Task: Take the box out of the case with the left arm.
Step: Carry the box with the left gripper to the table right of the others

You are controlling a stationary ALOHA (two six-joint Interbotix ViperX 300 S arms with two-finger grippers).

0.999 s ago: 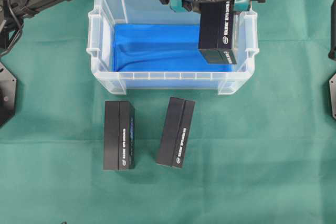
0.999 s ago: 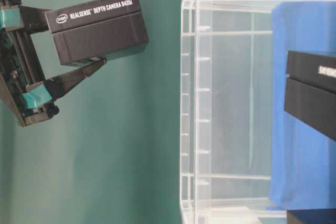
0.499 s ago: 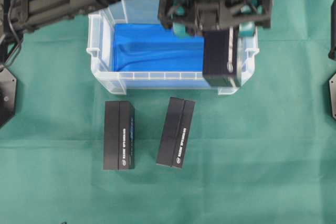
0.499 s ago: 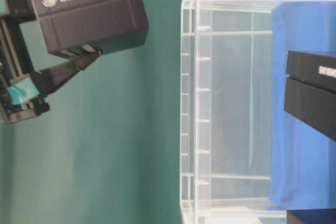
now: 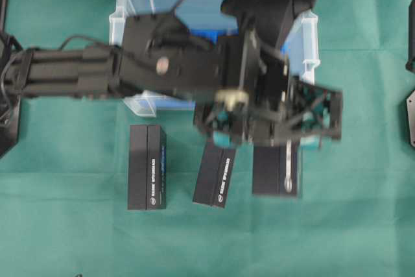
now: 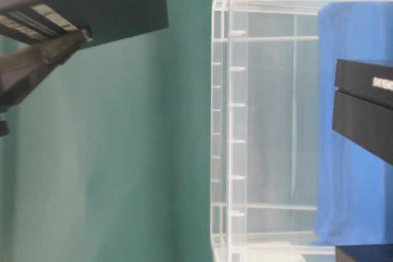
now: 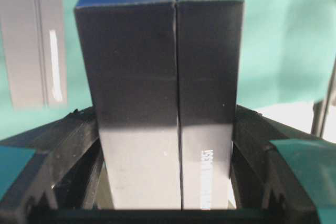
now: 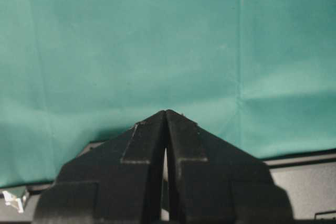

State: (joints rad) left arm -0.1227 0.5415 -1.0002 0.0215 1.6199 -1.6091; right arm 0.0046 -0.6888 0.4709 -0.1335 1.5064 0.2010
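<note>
My left gripper [image 5: 275,150] is shut on a black box [image 5: 275,170], which hangs over the green cloth in front of the case's right end. In the left wrist view the box [image 7: 157,77] stands between the black lattice fingers [image 7: 58,150], pressed on both sides. The clear case [image 5: 133,1] with its blue lining [image 5: 206,33] lies mostly under the left arm. At table level the box [image 6: 92,1] shows at the top left, apart from the case wall [image 6: 230,121]. My right gripper [image 8: 166,114] is shut, holding nothing, over bare cloth.
Two more black boxes [image 5: 147,167] [image 5: 217,174] lie on the cloth in front of the case, left of the held one. One of them [image 7: 37,40] shows beside the held box in the left wrist view. The right arm's base parts [image 5: 410,118] sit at the right edge.
The left gripper has carried the box from above the case's right end, over the front wall, out to the cloth beside the two lying boxes. The right gripper stayed still.
</note>
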